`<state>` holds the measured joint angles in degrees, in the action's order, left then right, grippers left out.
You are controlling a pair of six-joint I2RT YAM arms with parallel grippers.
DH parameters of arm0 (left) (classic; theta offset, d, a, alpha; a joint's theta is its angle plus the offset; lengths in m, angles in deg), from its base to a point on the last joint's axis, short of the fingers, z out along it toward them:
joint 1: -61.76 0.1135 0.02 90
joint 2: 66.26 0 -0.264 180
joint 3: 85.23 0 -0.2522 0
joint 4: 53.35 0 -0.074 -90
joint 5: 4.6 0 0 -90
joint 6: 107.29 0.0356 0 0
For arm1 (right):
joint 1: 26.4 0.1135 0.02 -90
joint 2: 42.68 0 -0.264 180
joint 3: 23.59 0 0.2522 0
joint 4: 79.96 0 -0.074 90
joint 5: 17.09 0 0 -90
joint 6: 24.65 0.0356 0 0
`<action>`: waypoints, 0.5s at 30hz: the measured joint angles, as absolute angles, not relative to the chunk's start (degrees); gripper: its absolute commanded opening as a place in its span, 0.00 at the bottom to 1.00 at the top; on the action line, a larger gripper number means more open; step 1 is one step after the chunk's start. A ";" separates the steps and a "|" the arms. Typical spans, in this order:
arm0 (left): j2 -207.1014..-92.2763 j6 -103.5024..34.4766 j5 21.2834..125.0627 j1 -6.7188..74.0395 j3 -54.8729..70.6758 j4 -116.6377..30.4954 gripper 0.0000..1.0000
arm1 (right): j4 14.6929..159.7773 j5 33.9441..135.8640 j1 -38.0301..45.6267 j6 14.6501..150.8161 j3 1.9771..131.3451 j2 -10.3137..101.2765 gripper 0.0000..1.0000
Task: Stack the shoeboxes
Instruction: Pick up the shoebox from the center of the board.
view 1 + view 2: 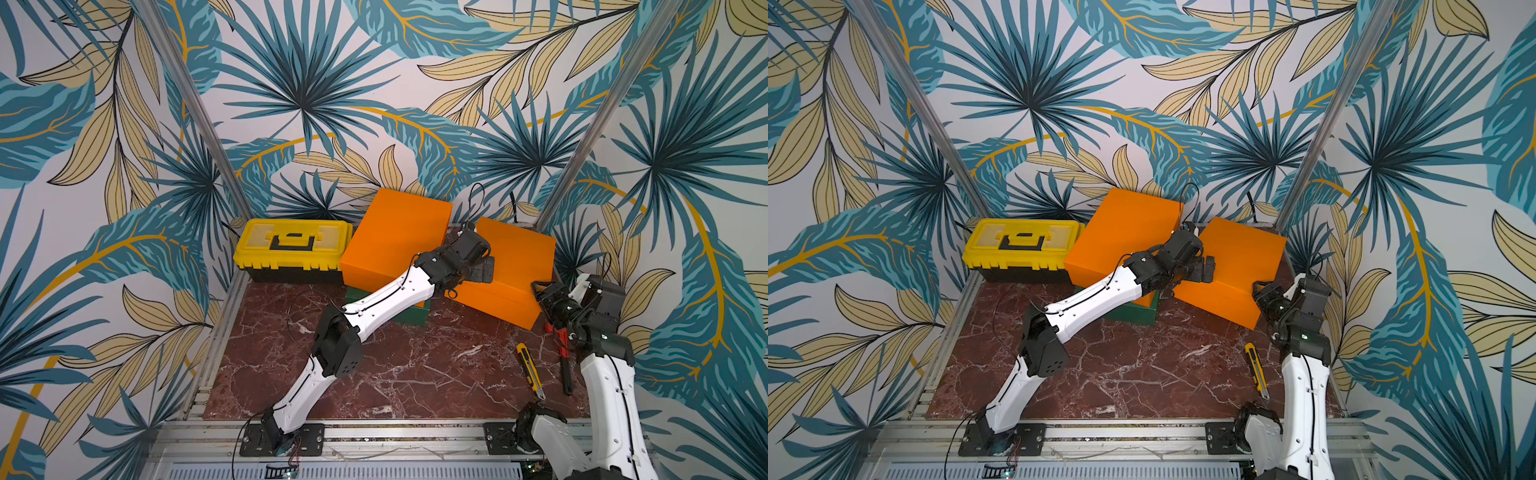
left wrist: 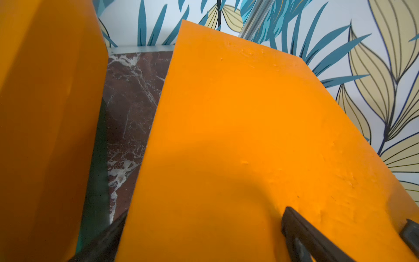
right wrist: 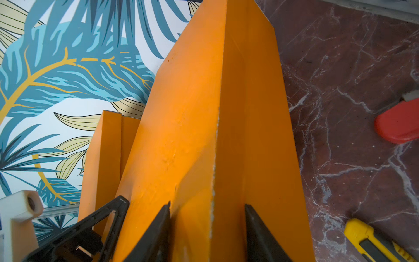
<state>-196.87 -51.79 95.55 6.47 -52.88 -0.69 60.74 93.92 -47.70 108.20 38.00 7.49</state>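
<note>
1. The table (image 1: 374,374) is dark red stone with white veins.
2. The green box (image 1: 411,313) sits on the table at about 12 o'clock. Most of it is hidden.
3. The high orange box (image 1: 395,237) lies on top of the green box. It is turned a bit, so it does not line up with the green box under it.
4. The low orange box (image 1: 519,257) is at about 2 o'clock, near the far corner. It is not on the pile.
5. In the left wrist view a strip of table shows between the two orange boxes, so they do not touch there.
6. The left arm reaches over the green box. The left gripper (image 1: 484,270) is at the 9 o'clock side of the low orange box.
7. Its fingers are spread wide apart. In the left wrist view one finger (image 2: 301,233) is over the lid and the other is down beside the box's wall.
8. The right gripper (image 1: 539,290) is at the 4 o'clock corner of the low orange box.
9. In the right wrist view its fingers (image 3: 163,226) sit on both sides of the box's corner edge, one on the lid and one on the side wall. I cannot tell if they pinch it tight.
10. A yellow toolbox (image 1: 291,249) stands at about 10 o'clock, just beside the high orange box.
11. A yellow knife (image 1: 530,370) lies at about 4 o'clock.
12. A red and black tool (image 1: 564,365) lies just beside the knife, partly under the right arm.
</note>
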 measured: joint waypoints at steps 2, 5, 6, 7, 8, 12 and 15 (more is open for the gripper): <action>-196.87 -51.29 95.60 6.47 -53.60 -0.65 0.99 | 60.35 92.98 -47.14 108.26 38.75 7.14 0.48; -196.87 -50.77 95.99 6.47 -54.76 -0.45 0.99 | 59.78 91.73 -46.22 108.40 40.10 6.92 0.48; -196.84 -50.61 96.06 6.47 -55.13 -0.39 0.99 | 59.39 91.25 -45.91 108.44 40.67 6.83 0.48; -196.78 -50.37 96.17 6.47 -55.48 -0.39 0.98 | 58.97 90.53 -45.43 108.44 41.35 6.75 0.48; -196.67 -50.20 96.32 6.47 -55.85 -0.37 0.98 | 58.65 89.83 -44.97 108.44 41.94 6.59 0.48; -195.64 -49.30 96.78 6.47 -56.24 -0.39 0.98 | 57.05 87.84 -43.35 108.46 44.26 6.05 0.48; -194.88 -48.60 97.11 6.47 -56.86 -0.37 0.98 | 56.29 86.51 -42.17 108.44 46.24 5.94 0.48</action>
<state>-194.88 -48.60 97.11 6.47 -56.86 -0.37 56.29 86.51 -42.17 108.44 46.24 5.94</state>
